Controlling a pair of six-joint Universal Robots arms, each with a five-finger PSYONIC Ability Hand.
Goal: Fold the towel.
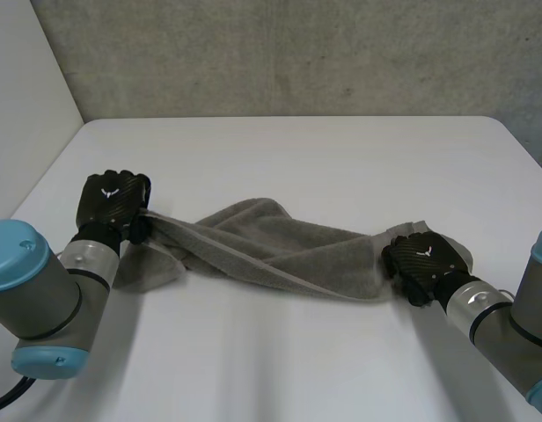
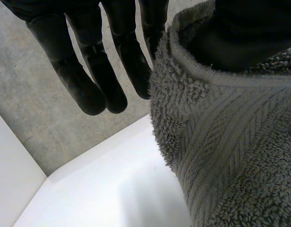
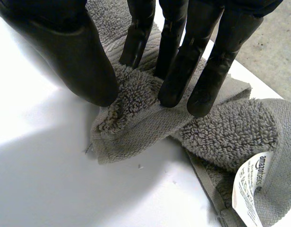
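On the white bench (image 1: 297,158), in the head view, a grey terry towel (image 1: 280,246) lies bunched and half twisted into a long band. Its long axis runs across the bench from the robot's left to its right, dipping slightly toward the near edge at the right end. The left hand (image 1: 113,198) is at the towel's left end and holds that end raised off the bench, so the cloth slopes down from it. The right hand (image 1: 427,259) sits low at the right end, on the bench surface. In the left wrist view the left hand's fingers (image 2: 84,80) hang straight, and the towel's hemmed edge (image 2: 221,156) is caught between the innermost finger and the thumb, hanging above the bench (image 2: 112,189). In the right wrist view the right hand's thumb (image 3: 74,52) and fingertips nip a tuft of the towel's corner (image 3: 136,113) between them against the bench. A white printed label (image 3: 252,184) sticks out from a fold just beside that corner.
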